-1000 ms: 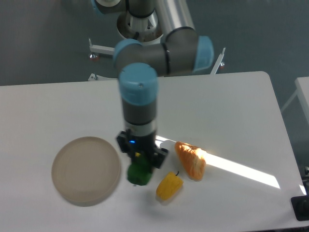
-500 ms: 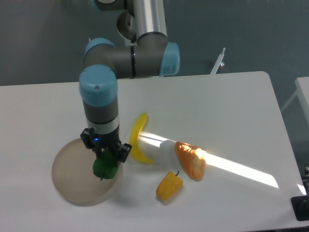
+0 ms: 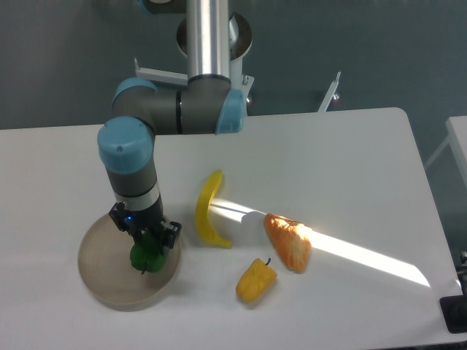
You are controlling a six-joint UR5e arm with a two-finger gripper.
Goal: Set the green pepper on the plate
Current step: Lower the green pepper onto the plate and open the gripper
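The green pepper [image 3: 146, 254] is small, glossy and dark green. My gripper [image 3: 147, 246] is shut on it and holds it over the right half of the round beige plate [image 3: 102, 275] at the front left of the table. I cannot tell whether the pepper's underside touches the plate's surface. My arm comes down from the back and hides part of the plate's far rim.
A yellow banana [image 3: 208, 208] lies right of the plate. A yellow pepper [image 3: 255, 281] sits at the front middle, and an orange lumpy item [image 3: 289, 241] beside it. A bright strip of sunlight crosses the white table [image 3: 350, 168].
My gripper has carried the green pepper leftward from beside the yellow pepper to over the plate, and lowered it a little. The banana, hidden behind the arm before, shows now.
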